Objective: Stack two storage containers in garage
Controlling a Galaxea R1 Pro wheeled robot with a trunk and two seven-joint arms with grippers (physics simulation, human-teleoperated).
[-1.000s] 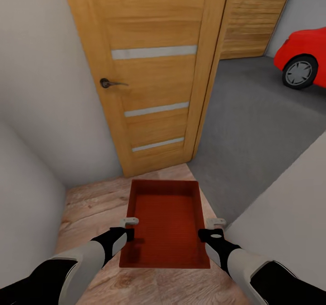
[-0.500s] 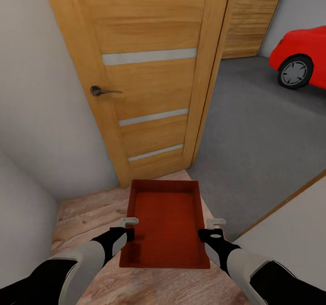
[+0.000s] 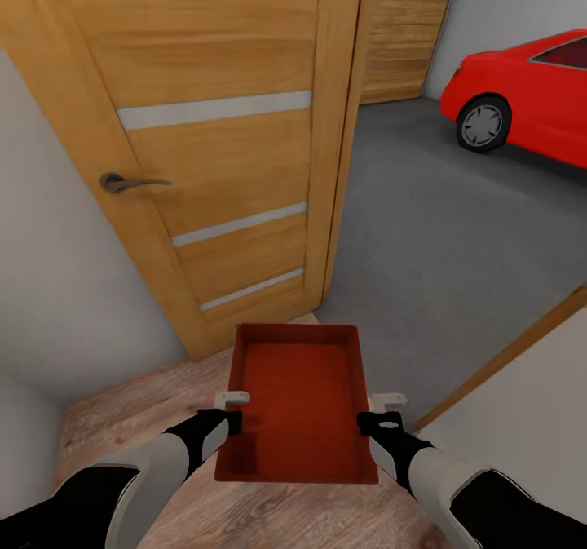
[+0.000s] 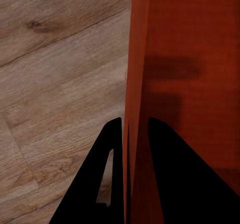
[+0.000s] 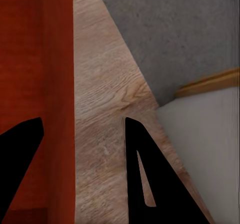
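One orange-red storage container (image 3: pixel 297 394) hangs level in front of me, over the wood-plank floor (image 3: pixel 130 402) at the garage doorway. My left gripper (image 3: pixel 236 422) is shut on its left wall, the black fingers (image 4: pixel 112 149) pinching the thin wall (image 4: pixel 136 59). My right gripper (image 3: pixel 368 422) stands open astride the right wall (image 5: pixel 57 84), one finger inside the bin and the other finger (image 5: pixel 140 164) well clear of it. The second container is out of view. The garage's dark grey concrete floor (image 3: pixel 456 231) begins just beyond the threshold.
An orange-brown door (image 3: pixel 212 141) with glass slits stands open at the left, close ahead. A red car (image 3: pixel 522 92) is parked at the far right. A white wall (image 3: pixel 522 435) with wooden trim closes in at the right, and another white wall (image 3: pixel 57 288) at the left.
The whole view has shifted as I rolled forward and turned right: the door slid left and more of the car shows. The container and both grippers keep their places.
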